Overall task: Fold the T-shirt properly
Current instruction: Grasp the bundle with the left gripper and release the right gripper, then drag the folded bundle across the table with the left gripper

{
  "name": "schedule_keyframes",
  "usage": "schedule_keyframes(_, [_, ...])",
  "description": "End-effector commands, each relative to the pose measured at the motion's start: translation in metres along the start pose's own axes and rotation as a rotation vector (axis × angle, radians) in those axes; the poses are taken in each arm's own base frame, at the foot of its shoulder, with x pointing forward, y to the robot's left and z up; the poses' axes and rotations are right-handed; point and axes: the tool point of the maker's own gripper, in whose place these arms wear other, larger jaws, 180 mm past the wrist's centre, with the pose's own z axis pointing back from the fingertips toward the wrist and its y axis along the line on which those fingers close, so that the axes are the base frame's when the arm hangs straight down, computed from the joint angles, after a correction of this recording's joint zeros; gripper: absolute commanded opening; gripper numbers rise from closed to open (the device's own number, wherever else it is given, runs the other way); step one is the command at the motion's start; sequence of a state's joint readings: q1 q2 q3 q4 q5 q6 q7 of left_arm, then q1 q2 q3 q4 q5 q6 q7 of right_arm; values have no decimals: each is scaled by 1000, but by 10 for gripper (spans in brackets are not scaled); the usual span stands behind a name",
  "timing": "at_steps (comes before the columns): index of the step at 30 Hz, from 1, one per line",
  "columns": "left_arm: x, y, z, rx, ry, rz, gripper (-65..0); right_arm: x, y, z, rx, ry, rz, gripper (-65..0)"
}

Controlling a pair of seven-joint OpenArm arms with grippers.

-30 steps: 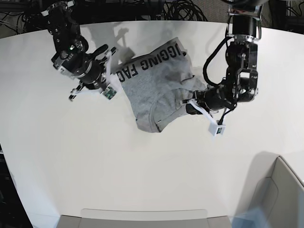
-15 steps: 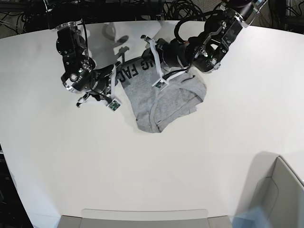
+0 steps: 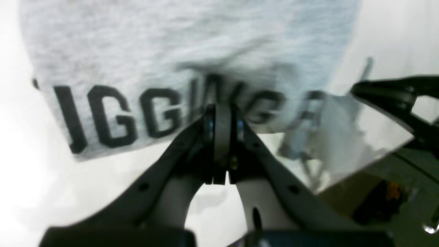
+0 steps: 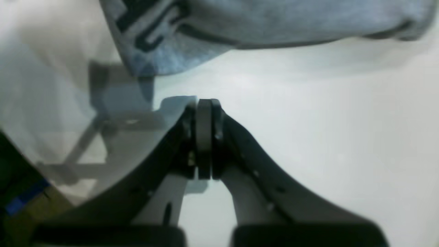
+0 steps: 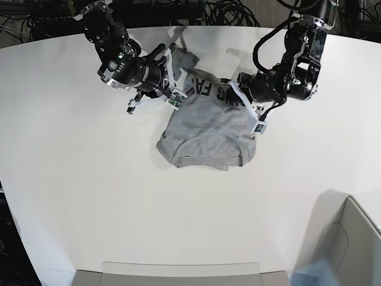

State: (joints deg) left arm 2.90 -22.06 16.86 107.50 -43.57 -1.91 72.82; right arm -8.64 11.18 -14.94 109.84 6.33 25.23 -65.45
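Observation:
The heather-grey T-shirt (image 5: 208, 128) lies bunched in the middle of the white table, its black lettering along the far edge. It also shows in the left wrist view (image 3: 171, 44) and the right wrist view (image 4: 274, 20). My left gripper (image 5: 238, 93) (image 3: 221, 113) is shut, its tips on the lettered edge, and the cloth wrinkles towards them. My right gripper (image 5: 175, 89) (image 4: 204, 103) is shut just short of the shirt's far left corner. A strip of table shows between it and the cloth, and nothing shows between its fingers.
The white table (image 5: 89, 179) curves away at its far edge, with black cables (image 5: 229, 12) behind it. A grey bin (image 5: 354, 238) stands at the near right corner. A flat grey tray edge (image 5: 178, 271) lies along the near side.
The left arm has swung back to the right from above the shirt. The shirt has turned, lettering now along its far edge. The right arm has moved right to the shirt's corner.

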Motion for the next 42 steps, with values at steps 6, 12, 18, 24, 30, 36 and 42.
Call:
schedule_keyframes(6, [54, -32, 13, -74, -250, -20, -650, -34, -68, 37, -205, 6, -175, -650])
schedule_keyframes(12, [96, -32, 12, -86, -513, 5, -650, -78, -91, 56, -290, 71, -277, -650])
schedule_keyframes(18, [83, -10, -43, -45, -528, 52, -650, -99, -86, 61, -269, 120, -231, -650])
schedule_keyframes(24, [36, 25, -101, 50, -445, 63, -650, -101, -86, 62, -266, 124, -223, -650])
schedule_keyframes(30, [-25, 89, -129, 213, -359, 95, -650, -104, -85, 62, -265, 133, -224, -650])
schedule_keyframes(36, [-85, 164, -121, 397, -257, 139, -650, -102, -86, 62, -266, 129, -223, -650])
schedule_keyframes(42, [-104, 234, -78, 549, -233, 150, -650, -102, -87, 62, -267, 128, -222, -650])
